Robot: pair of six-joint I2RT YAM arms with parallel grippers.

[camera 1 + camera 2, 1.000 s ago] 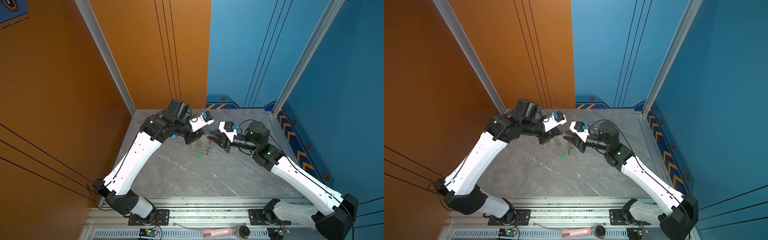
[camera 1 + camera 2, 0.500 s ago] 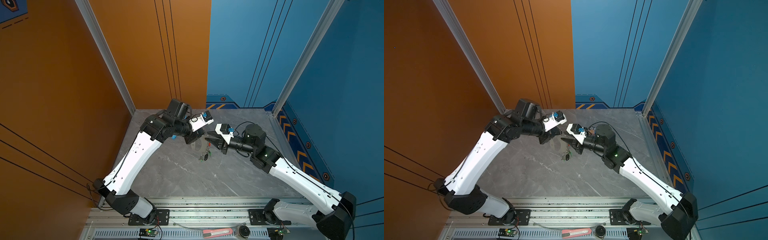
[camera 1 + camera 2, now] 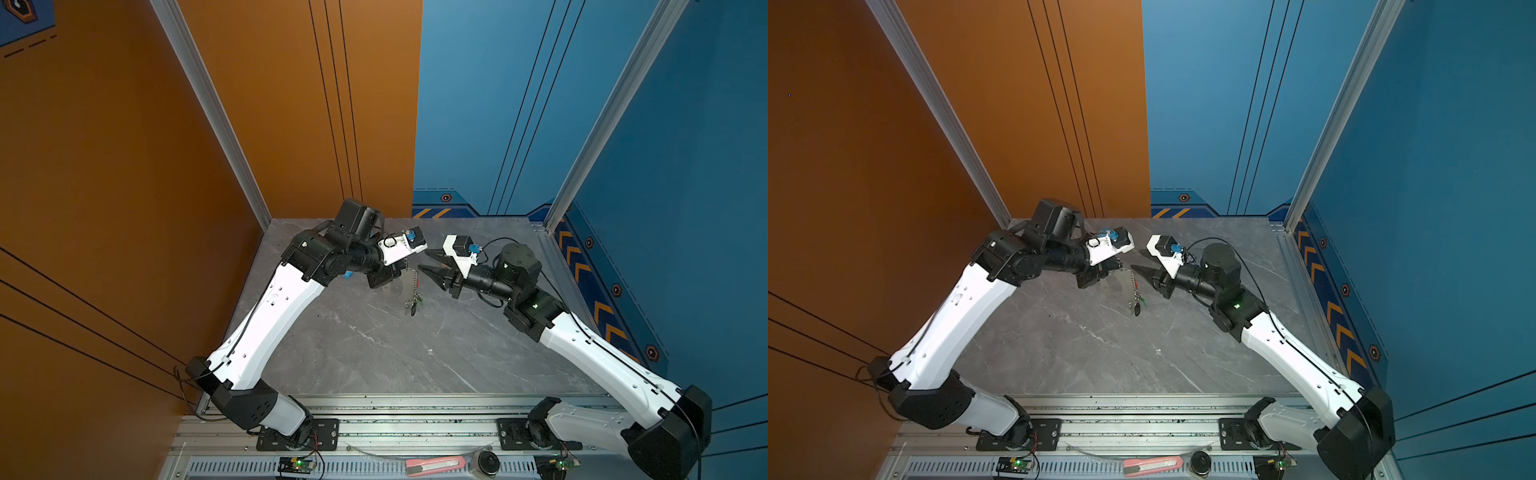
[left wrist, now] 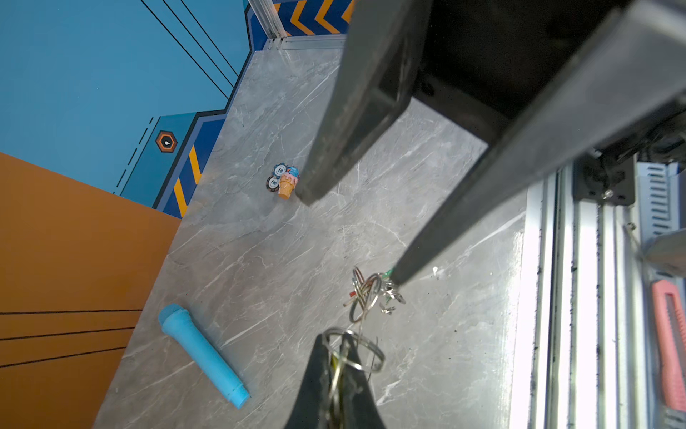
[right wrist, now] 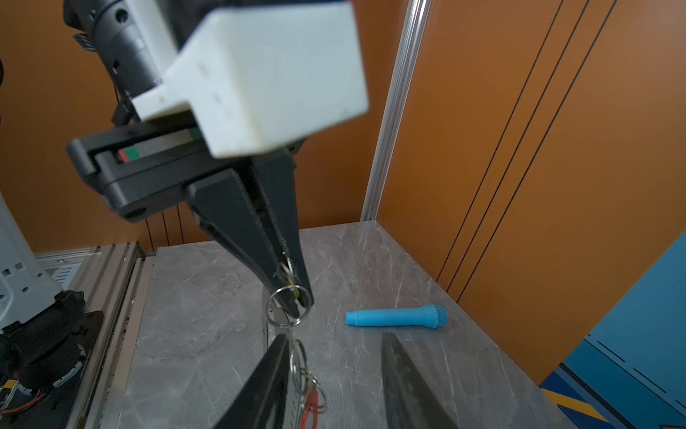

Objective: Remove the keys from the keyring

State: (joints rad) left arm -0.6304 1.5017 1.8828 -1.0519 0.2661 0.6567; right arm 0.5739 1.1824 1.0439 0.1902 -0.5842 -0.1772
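- Keyring first: the flat grey oval metal keyring (image 3: 1124,284) hangs in the air over the grey marble bench (image 3: 374,357), with its beaded chain and silver split rings dangling below it.
- The left tool (image 5: 295,293) is clamped fully shut on one split ring at the top, so the whole bunch hangs off that one thin pinch.
- The small silver keys with coloured tags (image 4: 386,297) dangle at the bottom, clear of the bench. I don't see any loose key lying around, so I'd guess none are off yet.
- The right tool (image 3: 424,260) is just beside the bunch, jaws partway apart and holding nothing. One finger is right against the rings, but I can't tell if it's touching.
- What worries me:
- A sideways tug could slip the ring out of the left pinch and drop everything.
- The bunch hangs free, so closing could catch the chain or a ring instead of a key.
- The rings look tangled, so a pull might just jam them.
- The light-blue tube (image 4: 202,356) lies well apart, so no trouble there.
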